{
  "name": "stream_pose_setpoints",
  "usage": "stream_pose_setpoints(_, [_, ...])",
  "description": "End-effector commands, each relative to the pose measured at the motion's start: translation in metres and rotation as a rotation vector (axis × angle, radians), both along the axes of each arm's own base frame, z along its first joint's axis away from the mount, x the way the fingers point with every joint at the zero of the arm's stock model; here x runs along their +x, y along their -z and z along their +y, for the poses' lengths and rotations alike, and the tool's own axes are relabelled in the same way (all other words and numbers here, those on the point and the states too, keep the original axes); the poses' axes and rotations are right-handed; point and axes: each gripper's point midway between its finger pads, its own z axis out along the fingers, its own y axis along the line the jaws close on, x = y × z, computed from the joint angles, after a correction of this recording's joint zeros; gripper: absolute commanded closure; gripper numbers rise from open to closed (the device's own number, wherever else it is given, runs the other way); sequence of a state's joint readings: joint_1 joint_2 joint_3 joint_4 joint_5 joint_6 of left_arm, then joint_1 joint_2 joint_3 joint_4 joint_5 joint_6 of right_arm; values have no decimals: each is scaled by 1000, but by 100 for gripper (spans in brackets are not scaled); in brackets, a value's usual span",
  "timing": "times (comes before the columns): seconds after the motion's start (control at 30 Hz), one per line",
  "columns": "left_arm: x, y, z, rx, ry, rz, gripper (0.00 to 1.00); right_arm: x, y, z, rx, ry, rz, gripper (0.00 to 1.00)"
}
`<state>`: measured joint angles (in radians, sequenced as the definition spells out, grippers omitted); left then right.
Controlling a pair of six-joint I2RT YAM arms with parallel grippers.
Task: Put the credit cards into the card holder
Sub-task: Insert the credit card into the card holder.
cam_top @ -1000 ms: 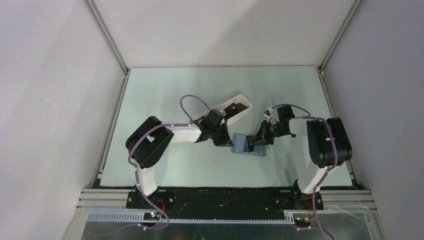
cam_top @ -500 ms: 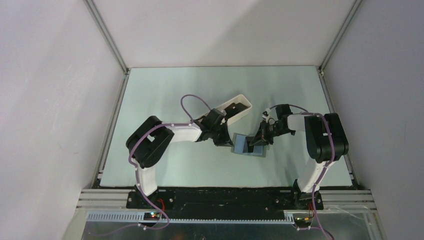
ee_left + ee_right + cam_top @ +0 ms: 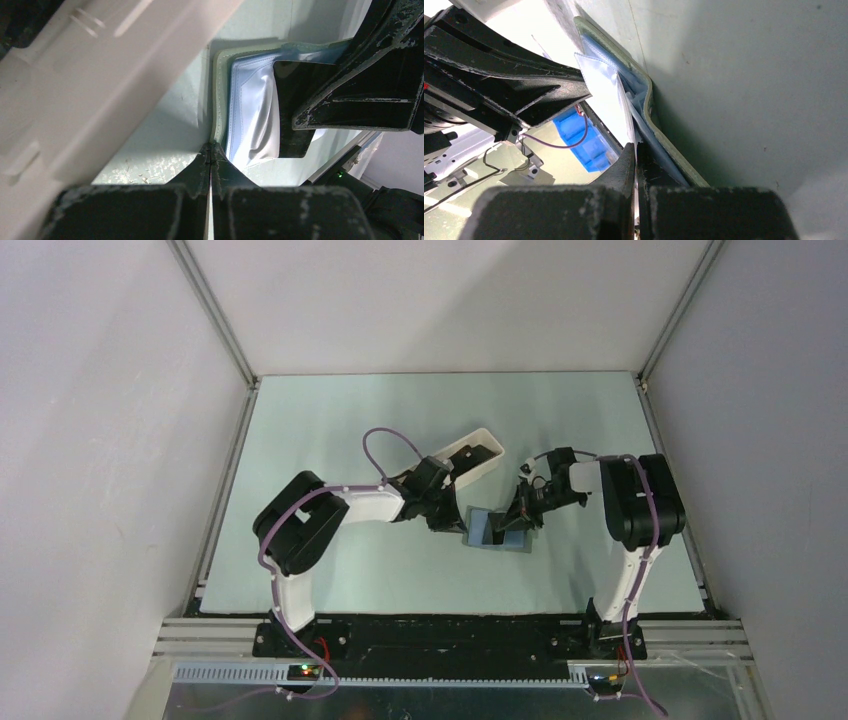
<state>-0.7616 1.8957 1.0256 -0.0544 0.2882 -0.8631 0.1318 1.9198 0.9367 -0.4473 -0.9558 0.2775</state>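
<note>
Right arm's elbow has swung in toward the middle over the last second, carrying the right gripper a touch further across the card holder. Left arm unchanged. Holder lies open on the table, blue-grey inside up, just on my side of the white tray.

Right gripper: jaws closed on one dark credit card, held by one edge and tilted, free end down against the holder's lining. From the left wrist view I read it as partly entered, not seated.

Left gripper: jaws fully together, tips touching the holder's grey-green rim. Pinning it or pinching it, I can't tell.

Progress, my judgement: mid-insertion of this card. No card visibly seated in the holder yet. Left to do: slide it home, let go, then fetch any others. Tray contents are too dark for me to count.
</note>
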Motion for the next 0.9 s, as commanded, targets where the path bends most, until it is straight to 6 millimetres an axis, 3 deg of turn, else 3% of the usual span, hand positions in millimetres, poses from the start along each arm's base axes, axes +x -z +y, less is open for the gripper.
stream_pose_setpoints(0.0, [-22, 49, 27, 161, 9, 97, 100, -24, 20, 11, -57, -92, 59, 100])
stream_pose_setpoints(0.27, [-20, 46, 30, 180, 6, 91, 100, -16, 14, -2, -173, -71, 53, 100])
stream_pose_setpoints(0.47, [-21, 47, 31, 187, 10, 94, 100, 4, -17, -18, -201, 20, -51, 100])
stream_pose_setpoints(0.6, [-21, 46, 30, 187, 11, 92, 100, 9, -28, -25, -225, 49, -92, 100])
stream_pose_setpoints(0.87, [-21, 46, 27, 183, 23, 91, 100, -5, -19, -13, -145, -5, -14, 100])
